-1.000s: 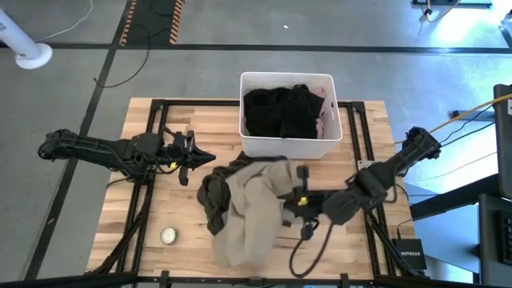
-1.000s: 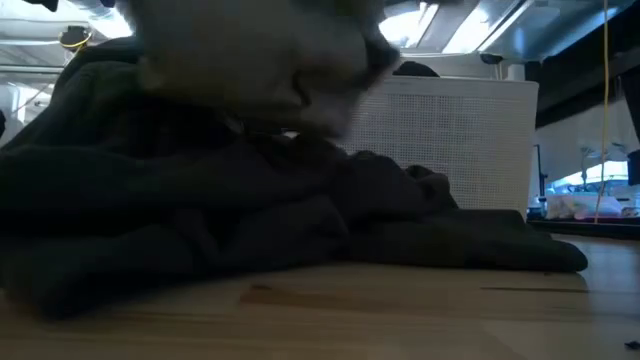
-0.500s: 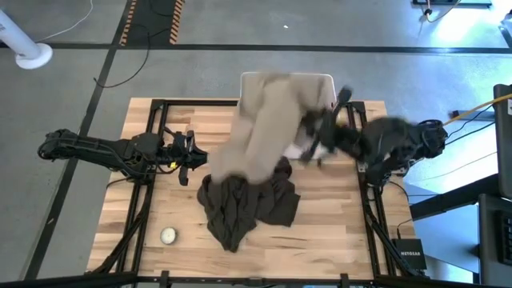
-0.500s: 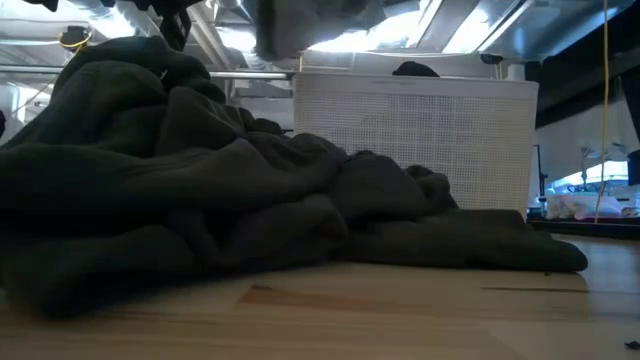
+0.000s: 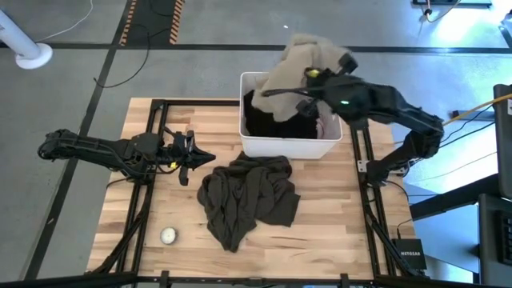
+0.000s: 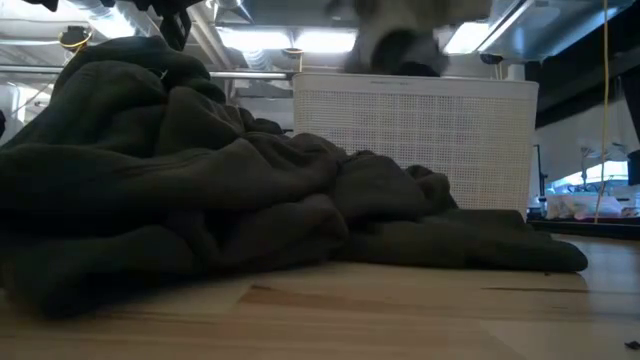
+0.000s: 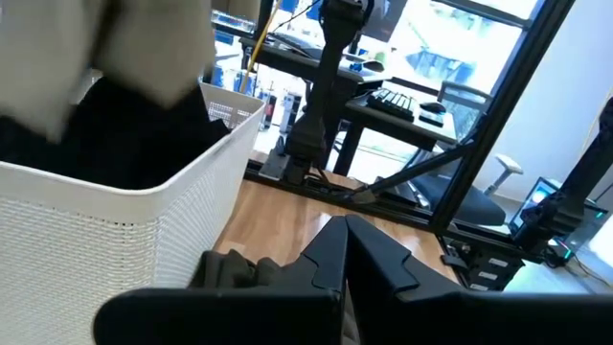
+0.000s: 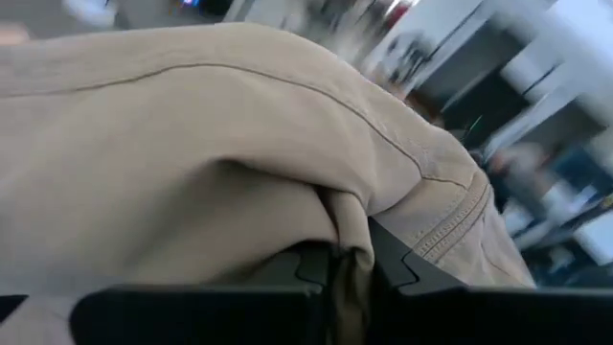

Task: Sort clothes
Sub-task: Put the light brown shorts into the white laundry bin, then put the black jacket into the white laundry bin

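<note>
My right gripper [image 5: 294, 83] is shut on the khaki-beige garment [image 5: 306, 54], which is held bunched above the far side of the white bin [image 5: 286, 146]. The garment fills the right wrist view [image 8: 192, 144] and blurs across the top of the low view [image 6: 400, 30]. A black garment [image 5: 278, 116] and a pale pink one [image 5: 327, 124] lie in the bin. The dark olive-brown garment [image 5: 248, 196] lies heaped on the table in front of the bin. My left gripper [image 5: 206, 158] is shut and empty at the table's left. My right gripper pinches a fold of the khaki garment [image 8: 352, 251] between its two fingers; how many layers I cannot tell. The cloth drapes over and around the fingers, which hides the place of contact in the high view. The garment is lifted clear, above the bin.
A small white ball [image 5: 168, 235] lies near the table's front left. The olive garment fills the low view's foreground [image 6: 200, 200], with the bin's wall [image 6: 430, 140] behind it. Bare wood shows at the table's right, in front of the bin.
My right gripper has risen from the table's near middle and swung toward the far edge. It has carried the khaki garment off the olive one and up over the bin. The khaki garment, first held up over the olive one, now hangs bunched. The olive garment has stayed.
</note>
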Controlling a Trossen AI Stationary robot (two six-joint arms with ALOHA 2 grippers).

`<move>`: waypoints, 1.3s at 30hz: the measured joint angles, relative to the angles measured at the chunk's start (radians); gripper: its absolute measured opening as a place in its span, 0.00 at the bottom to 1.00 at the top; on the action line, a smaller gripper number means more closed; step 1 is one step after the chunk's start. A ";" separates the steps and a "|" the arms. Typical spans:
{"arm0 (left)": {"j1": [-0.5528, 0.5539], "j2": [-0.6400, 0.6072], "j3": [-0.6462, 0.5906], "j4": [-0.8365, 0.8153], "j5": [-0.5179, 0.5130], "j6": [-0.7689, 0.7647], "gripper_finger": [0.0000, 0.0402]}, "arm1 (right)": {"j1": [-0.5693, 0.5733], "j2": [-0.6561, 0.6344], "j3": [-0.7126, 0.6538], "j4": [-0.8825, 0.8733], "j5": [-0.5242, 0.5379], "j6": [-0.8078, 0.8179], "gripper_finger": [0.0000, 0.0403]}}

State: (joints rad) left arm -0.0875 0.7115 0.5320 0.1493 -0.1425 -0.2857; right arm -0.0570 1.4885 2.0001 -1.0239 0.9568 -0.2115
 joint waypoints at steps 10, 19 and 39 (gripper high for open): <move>0.000 0.000 0.000 0.000 0.000 0.006 0.00 | -0.209 0.001 -0.398 0.121 -0.227 0.164 0.12; 0.000 0.000 0.000 0.000 0.000 0.007 0.00 | -0.254 0.003 -0.631 0.422 -0.452 0.184 0.16; 0.000 0.000 0.000 -0.005 0.000 -0.021 0.00 | -0.232 0.001 -0.237 0.101 -0.671 0.314 0.69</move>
State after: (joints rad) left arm -0.0872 0.7113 0.5320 0.1445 -0.1421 -0.3069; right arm -0.2886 1.4891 1.7629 -0.9226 0.2859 0.1026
